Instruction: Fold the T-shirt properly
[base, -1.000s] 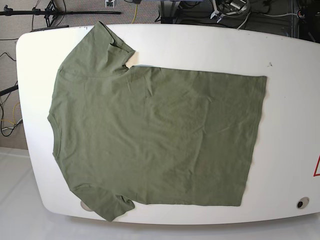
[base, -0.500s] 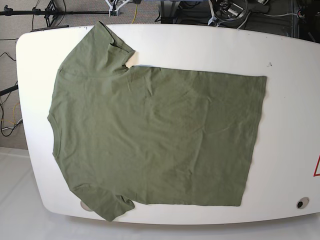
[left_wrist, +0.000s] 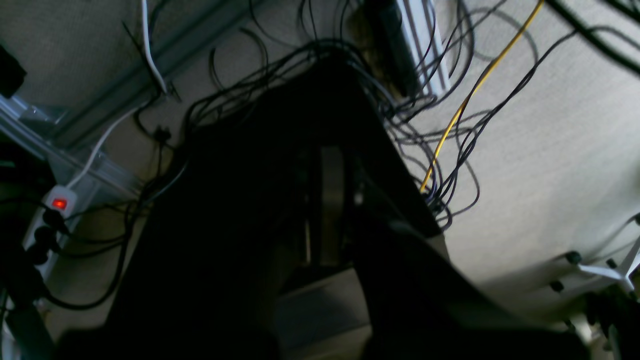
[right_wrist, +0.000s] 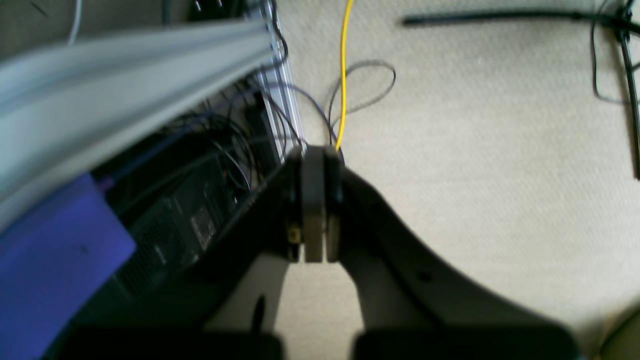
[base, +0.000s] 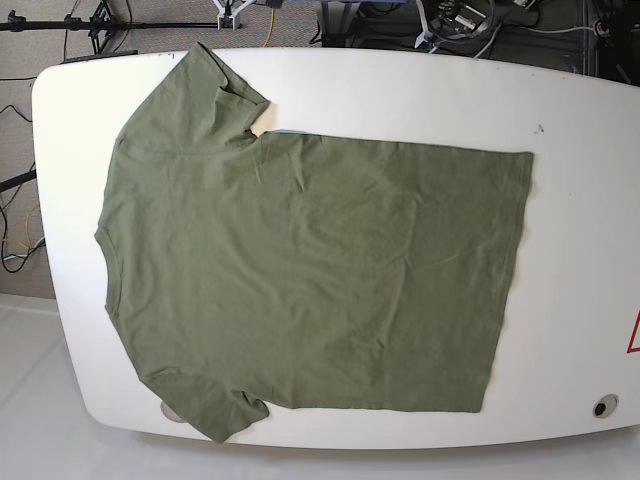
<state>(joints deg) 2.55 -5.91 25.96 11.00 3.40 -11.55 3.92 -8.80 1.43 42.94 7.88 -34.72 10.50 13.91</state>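
**Green shirt spread flat, both arms off the table**

The white table (base: 400, 90) fills most of the base view, a smooth glossy slab with rounded corners. Across it lies the T-shirt (base: 310, 280), olive-green cotton with a soft matte weave, spread out flat and unfolded. Its collar end points to the view's left and its straight hem runs down the right side. One short sleeve reaches toward the far edge of the table; the other hangs slightly over the near edge. Shallow wrinkles cross the chest and lower body (nothing bunched or doubled over). Nothing rests on the cloth, and neither arm reaches over it.

Off the table, pale short-pile carpet (right_wrist: 475, 150) shows beneath both wrist cameras. A grey aluminium rail (right_wrist: 125, 75) slants through the right wrist view, with a purple sheet (right_wrist: 50, 265) below it. A thin yellow cable (right_wrist: 344, 70) runs straight across the carpet, and a tangle of black cables (left_wrist: 310, 75) loops through the left wrist view, near a white power strip (left_wrist: 52, 215) with a red light glowing.

The right gripper (right_wrist: 314, 200) hangs over the carpet with its two grey pads pressed flat together, holding nothing. The left gripper (left_wrist: 330, 200) sits in deep shadow; its dark fingers also meet, with nothing between them.

A small round fitting (base: 604, 406) sits near the table's near right corner.
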